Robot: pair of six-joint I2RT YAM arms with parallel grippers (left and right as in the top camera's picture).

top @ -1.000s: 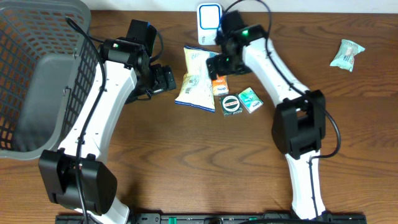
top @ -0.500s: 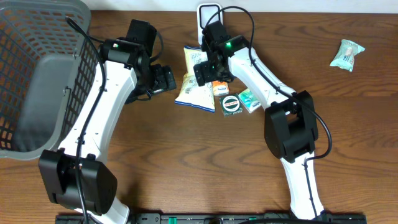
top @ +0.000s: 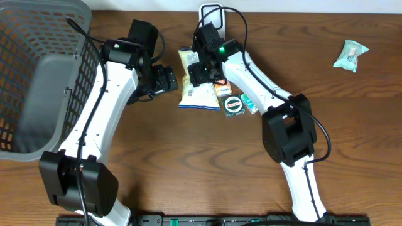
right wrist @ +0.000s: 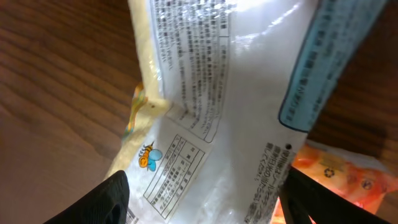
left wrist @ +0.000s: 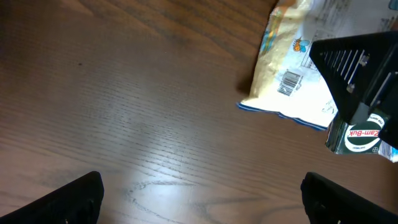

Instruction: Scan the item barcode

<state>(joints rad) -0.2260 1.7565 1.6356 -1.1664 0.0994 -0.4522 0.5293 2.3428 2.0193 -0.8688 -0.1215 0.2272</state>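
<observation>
A yellow-and-white snack bag point(top: 191, 88) lies flat on the wooden table, its printed back up. A small barcode point(left wrist: 290, 82) shows near its lower edge in the left wrist view. My right gripper point(top: 200, 69) is low over the bag's upper half. In the right wrist view the bag point(right wrist: 236, 112) fills the space inside the right gripper point(right wrist: 205, 194), one black finger point(right wrist: 102, 202) at each long edge, jaws apart. My left gripper point(top: 168, 80) waits just left of the bag, open wide point(left wrist: 202, 199) over bare wood.
A white scanner-like device point(top: 211, 10) stands at the table's back, half hidden by the right arm. Beside the bag lie an orange packet point(top: 221, 88), a square Zam-Buk box point(top: 233, 105) and a green box point(top: 250, 102). A grey basket point(top: 56, 37) fills the left; a teal packet point(top: 350, 54) lies far right.
My right arm has swung left from above the small items to over the snack bag, and its jaws have narrowed around it. The left arm has not moved.
</observation>
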